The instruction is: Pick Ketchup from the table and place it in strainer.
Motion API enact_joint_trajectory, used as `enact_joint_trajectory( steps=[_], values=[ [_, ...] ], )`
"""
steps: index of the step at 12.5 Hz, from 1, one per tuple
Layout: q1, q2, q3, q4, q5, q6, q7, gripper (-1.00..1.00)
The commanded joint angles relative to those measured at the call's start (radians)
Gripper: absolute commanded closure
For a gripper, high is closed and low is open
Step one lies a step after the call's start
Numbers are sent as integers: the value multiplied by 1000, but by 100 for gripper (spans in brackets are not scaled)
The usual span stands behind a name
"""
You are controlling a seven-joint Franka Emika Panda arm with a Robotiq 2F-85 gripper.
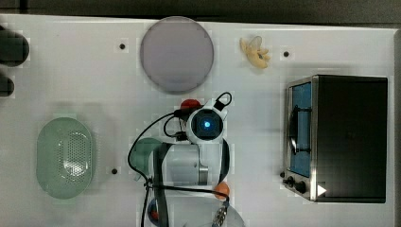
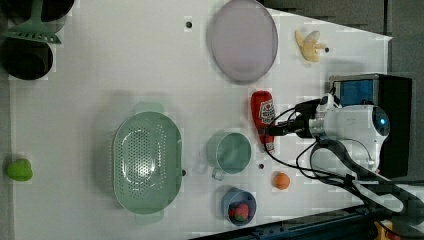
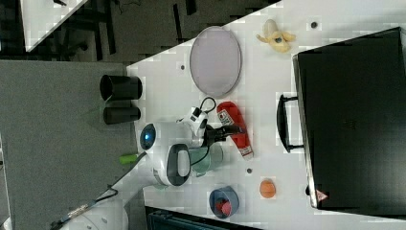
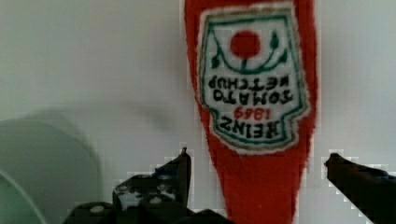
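Lying flat on the white table (image 2: 100, 75), the Ketchup (image 2: 263, 119) is positioned between the grey-lilac plate (image 2: 243, 40) and the green cup (image 2: 229, 152) in the left view, with its cap end toward the cup side.

Left view, left to right:
- A green fruit-like item (image 2: 19, 169) sits at the table's edge; its identity cannot be confirmed.
- The strainer (image 2: 146, 160) rests on the table, well apart from the Ketchup, with nothing visible in it.
- The green cup stands just beside the strainer's right rim.
- A blue bowl (image 2: 238, 205) holding a red strawberry (image 2: 240, 211) lies below the cup.
- The Ketchup follows, then a small orange fruit (image 2: 281, 180) lower down.
- The gripper (image 2: 274, 131) reaches over the narrow end of the Ketchup.
- A peeled banana (image 2: 310, 45) lies near the top of the table.
- A dark toaster oven (image 2: 385, 115) sits at the far right.

Wrist view: the two dark fingers (image 4: 177, 172) are spread wide, one on each side of the bottle's tapered red neck. Bare table shows between each finger and the red body, so the jaws stand open and straddle the Ketchup (image 4: 254, 107) without clamping it. The label reads upside down as shown.

Top view: the arm's wrist covers most of the bottle; a small red portion (image 1: 190, 103) shows beside it, just below the plate (image 1: 176, 54). The strainer (image 1: 65, 157) lies at the top view's far left.
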Motion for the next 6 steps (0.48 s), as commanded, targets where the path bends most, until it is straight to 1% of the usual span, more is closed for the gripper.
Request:
enact_joint_trajectory(
  steps=[1, 2, 4, 5, 6],
  values=[
    [6, 28, 1, 17, 2, 71, -40, -100],
    [6, 39, -2, 18, 2, 79, -39, -92],
    [6, 42, -3, 16, 2, 79, -39, -42],
    [6, 37, -3, 18, 2, 78, -39, -21],
    [7, 27, -3, 21, 2, 77, -39, -21]
  ],
)
